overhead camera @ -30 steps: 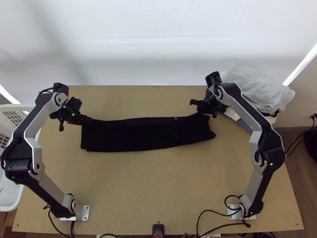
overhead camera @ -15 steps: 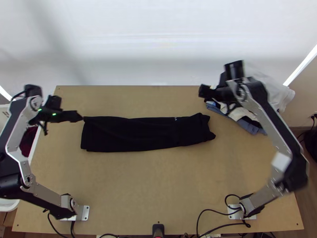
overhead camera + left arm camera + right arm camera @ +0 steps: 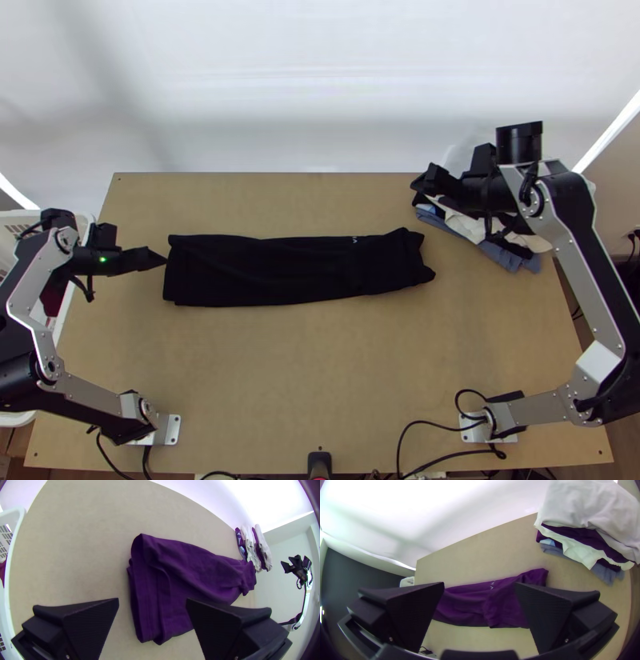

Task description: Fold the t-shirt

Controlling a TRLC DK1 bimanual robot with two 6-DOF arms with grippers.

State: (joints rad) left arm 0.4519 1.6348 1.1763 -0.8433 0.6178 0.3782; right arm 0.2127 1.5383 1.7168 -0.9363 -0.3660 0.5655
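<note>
In the top view my left gripper [image 3: 160, 258] hangs just off the left end of the black t-shirt [image 3: 280, 270], which lies folded into a long flat strip across the table. My right gripper [image 3: 424, 181] is above the table's back right, beside the clothes pile and apart from the shirt. Seen from the left wrist, the shirt [image 3: 180, 573] looks purple, with layered edges at the near end; the left gripper [image 3: 152, 601] is open and holds nothing. The right gripper [image 3: 479, 585] is open too, with the shirt [image 3: 476, 603] below and beyond its fingers.
A pile of folded clothes [image 3: 480, 228] sits at the table's back right corner, white cloth [image 3: 586, 506] on top. On the left stands a white basket [image 3: 84, 220] with dark red cloth inside. Bare table [image 3: 320, 376] lies in front of the shirt, and cables run along the near edge.
Both grippers have moved away from the shirt's ends, the left one outward to the left, the right one up the picture and slightly right. The shirt's ends are let go; it lies nearly unchanged.
</note>
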